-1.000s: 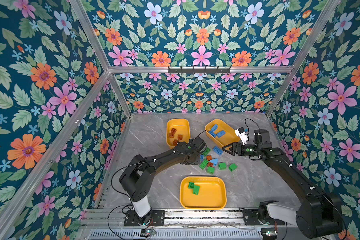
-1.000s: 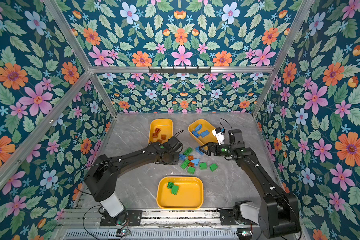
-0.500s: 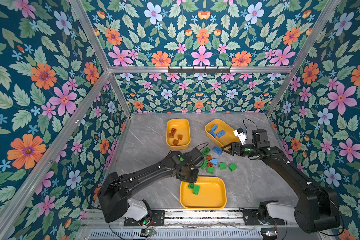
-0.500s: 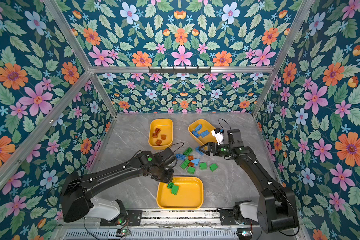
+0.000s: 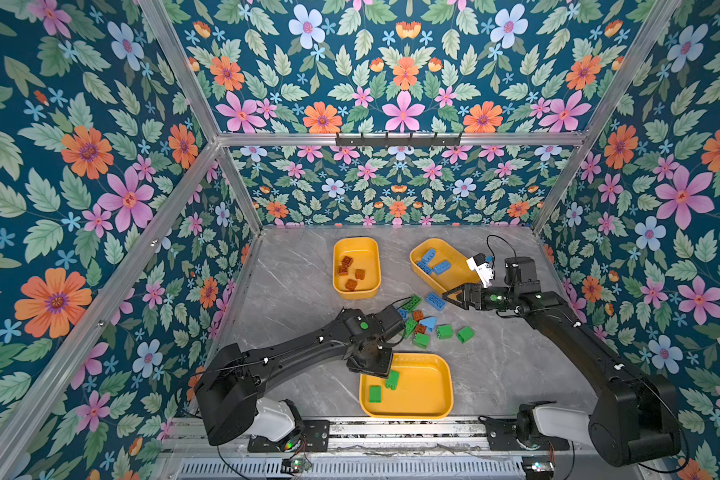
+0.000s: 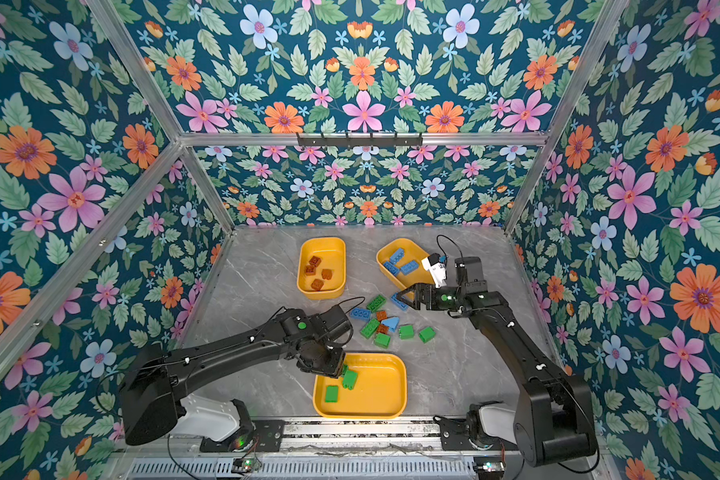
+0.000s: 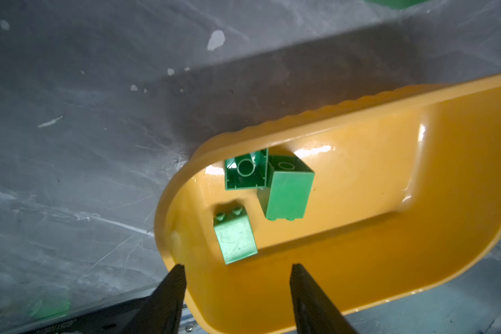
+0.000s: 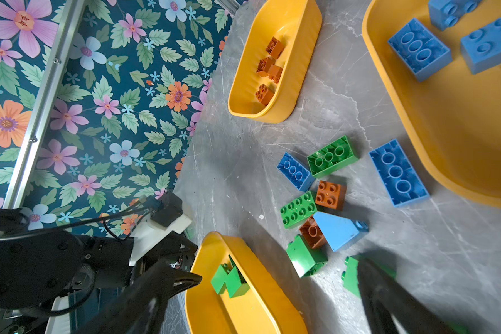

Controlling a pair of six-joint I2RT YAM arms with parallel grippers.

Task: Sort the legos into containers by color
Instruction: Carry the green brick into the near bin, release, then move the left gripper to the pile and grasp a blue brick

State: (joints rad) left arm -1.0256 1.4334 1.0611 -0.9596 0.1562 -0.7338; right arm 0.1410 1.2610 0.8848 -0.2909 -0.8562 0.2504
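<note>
Teal wall panels (image 5: pixel 404 112) printed with pink, orange and pale-blue flowers enclose a grey, marble-veined bench (image 5: pixel 292 291) on three sides. Aluminium frame bars (image 5: pixel 267 139) run along the panel joints, with a black hook rail (image 5: pixel 398 141) fixed to the rear bar. White flecks (image 7: pixel 216 40) dot the bench, and a metal mounting rail (image 5: pixel 391 430) lines its front edge.

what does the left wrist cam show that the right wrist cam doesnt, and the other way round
Only left wrist: the left gripper from behind, jaws apart and empty, and one green brick's hollow underside. Only right wrist: the tray of reddish-brown bricks, the tray of blue bricks, and the loose pile on the table. Both: the tray holding green bricks.
</note>
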